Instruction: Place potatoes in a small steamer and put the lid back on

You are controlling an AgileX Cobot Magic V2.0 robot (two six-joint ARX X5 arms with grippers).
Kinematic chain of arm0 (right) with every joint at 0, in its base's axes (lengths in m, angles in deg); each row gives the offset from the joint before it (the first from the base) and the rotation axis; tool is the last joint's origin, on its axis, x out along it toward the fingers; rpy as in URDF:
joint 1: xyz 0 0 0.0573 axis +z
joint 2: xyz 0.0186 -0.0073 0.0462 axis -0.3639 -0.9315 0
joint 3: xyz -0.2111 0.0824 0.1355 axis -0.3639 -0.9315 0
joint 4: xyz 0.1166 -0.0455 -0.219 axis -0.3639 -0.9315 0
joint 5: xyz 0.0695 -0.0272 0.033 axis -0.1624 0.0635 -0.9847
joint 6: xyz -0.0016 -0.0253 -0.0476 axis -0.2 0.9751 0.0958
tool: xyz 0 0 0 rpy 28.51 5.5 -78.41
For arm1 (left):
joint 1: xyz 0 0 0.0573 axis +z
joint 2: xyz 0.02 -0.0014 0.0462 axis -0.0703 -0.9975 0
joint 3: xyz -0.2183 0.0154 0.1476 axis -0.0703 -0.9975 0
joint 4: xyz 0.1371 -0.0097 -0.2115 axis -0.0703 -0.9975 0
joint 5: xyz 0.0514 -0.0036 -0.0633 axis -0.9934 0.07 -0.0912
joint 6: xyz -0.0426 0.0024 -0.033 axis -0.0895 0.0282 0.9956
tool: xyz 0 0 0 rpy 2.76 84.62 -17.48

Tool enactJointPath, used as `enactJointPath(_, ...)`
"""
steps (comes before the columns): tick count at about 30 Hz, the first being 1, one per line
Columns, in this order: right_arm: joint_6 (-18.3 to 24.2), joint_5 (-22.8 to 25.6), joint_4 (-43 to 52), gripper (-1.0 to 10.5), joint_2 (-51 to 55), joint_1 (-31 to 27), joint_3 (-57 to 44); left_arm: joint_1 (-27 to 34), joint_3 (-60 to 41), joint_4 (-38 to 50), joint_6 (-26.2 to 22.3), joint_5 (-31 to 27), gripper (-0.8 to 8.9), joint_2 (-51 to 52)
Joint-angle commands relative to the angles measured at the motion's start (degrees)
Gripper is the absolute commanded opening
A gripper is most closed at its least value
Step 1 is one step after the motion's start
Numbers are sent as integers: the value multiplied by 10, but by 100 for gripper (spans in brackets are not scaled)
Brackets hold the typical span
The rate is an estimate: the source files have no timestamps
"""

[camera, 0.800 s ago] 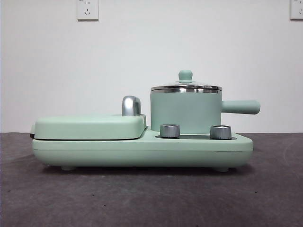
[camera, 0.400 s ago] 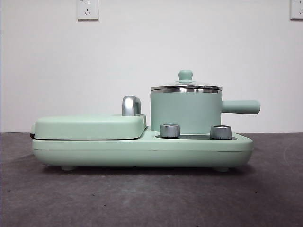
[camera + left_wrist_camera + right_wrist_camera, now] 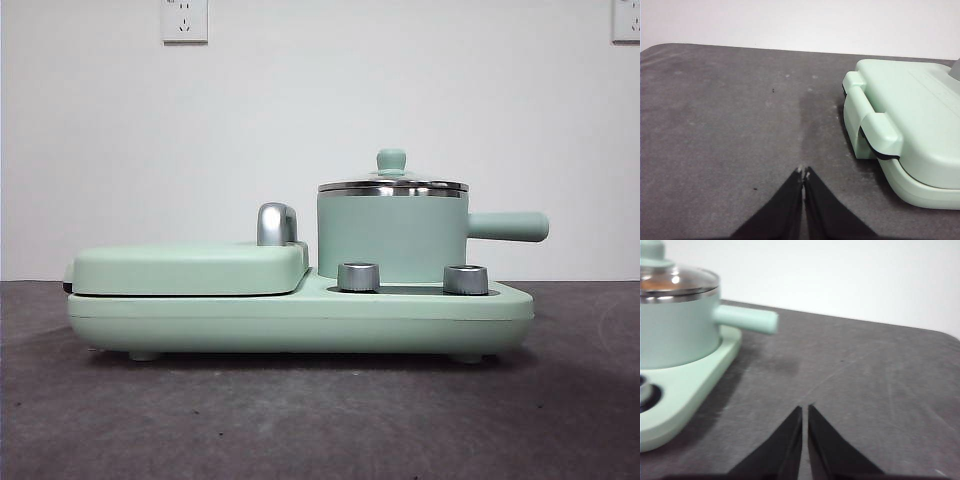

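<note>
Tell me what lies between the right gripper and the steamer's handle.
Nothing: in the right wrist view, only bare dark table separates the shut right gripper from the handle of the steamer.

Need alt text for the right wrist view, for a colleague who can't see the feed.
The right gripper, jaws shut and empty, hangs over bare dark table. Beside it the small steamer sits on its mint-green base, glass lid on, straight side handle pointing out over the table.
</note>
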Motion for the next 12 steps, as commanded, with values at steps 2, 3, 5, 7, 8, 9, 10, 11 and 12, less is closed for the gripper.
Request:
enactJointPath(2,-4,-24,7,16,-2,-39,-4,0,-10,9,1,-1,6,0)
enactJointPath(3,-4,-28,7,16,-2,-47,-4,0,-10,8,1,-1,6,0)
enactJointPath(5,-4,-33,6,16,-2,-61,-4,0,-10,9,1,-1,6,0)
enactJointPath(7,-4,-35,5,16,-2,-72,-4,0,-10,8,1,-1,6,0)
enactJointPath(8,-4,-36,4,16,-2,-77,-4,0,-10,8,1,-1,6,0)
enactJointPath(9,-6,-36,4,16,-2,-81,-4,0,-10,9,1,-1,6,0)
enactJointPath(10,-9,-36,4,16,-2,-85,-4,0,-10,9,1,-1,6,0)
enactJointPath(11,-8,-35,5,16,-2,-87,-4,0,-10,8,1,-1,6,0)
enactJointPath(12,-8,-35,7,16,-2,-88,-4,0,-10,8,1,-1,6,0)
